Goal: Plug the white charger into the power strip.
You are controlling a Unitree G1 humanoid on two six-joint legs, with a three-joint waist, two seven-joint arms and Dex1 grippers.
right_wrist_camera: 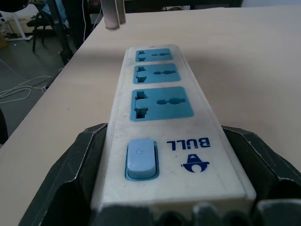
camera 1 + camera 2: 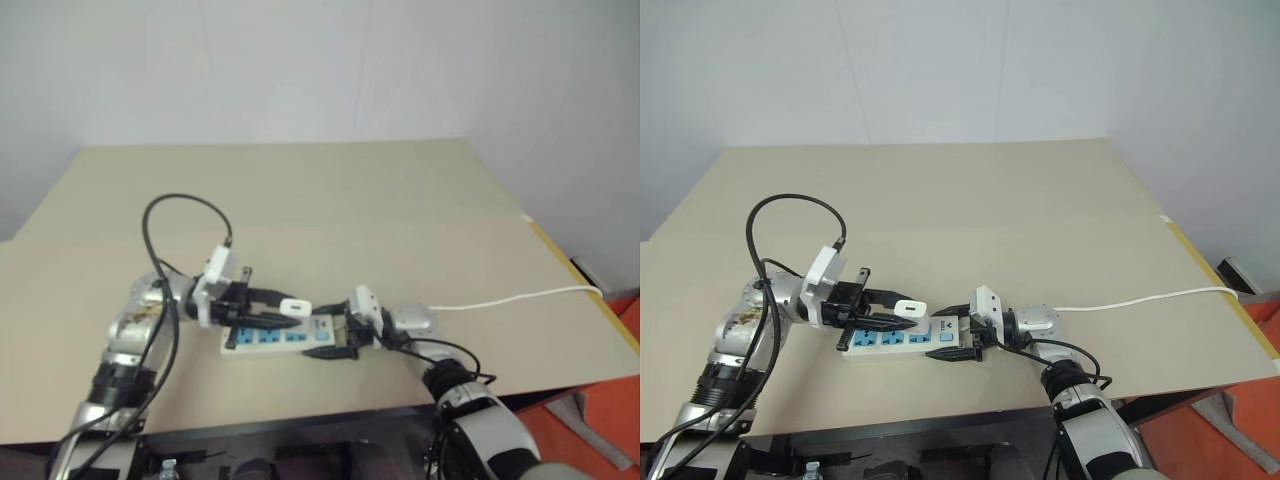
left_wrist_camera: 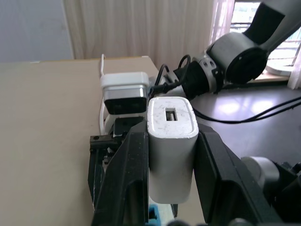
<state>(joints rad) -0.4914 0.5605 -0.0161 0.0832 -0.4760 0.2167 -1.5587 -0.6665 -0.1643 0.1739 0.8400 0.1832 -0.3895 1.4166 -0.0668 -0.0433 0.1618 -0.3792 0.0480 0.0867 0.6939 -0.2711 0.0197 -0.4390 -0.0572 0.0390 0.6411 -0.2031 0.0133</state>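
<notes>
A two-armed robot works at a beige table [image 2: 330,190] set against a pale wall, both arms reaching in from the near edge. The left gripper [image 2: 272,306] is clenched on the white charger [image 2: 295,307], its two black fingers [image 3: 134,179] pressing the small boxy adapter from either side; the left wrist view shows the charger's flat end face with a small rectangular port turned toward the camera. The charger hangs just above the power strip [image 2: 268,340], over the strip's right-hand half, and its prongs touch no socket.

The power strip lies flat on the table near the front edge, its long axis running left to right, three blue socket faces [image 1: 160,101] in a row and a pale blue switch [image 1: 141,157] at the right end. The right gripper [image 2: 336,337] holds that switch end, its black fingers [image 1: 70,181] spread wide and bracing the strip's two long sides. In the right wrist view the charger's metal prongs show above the far sockets.

A thin white cord [image 2: 520,297] runs from the right gripper's side across the table toward the right edge. A black cable [image 2: 160,215] loops up from the left wrist.
</notes>
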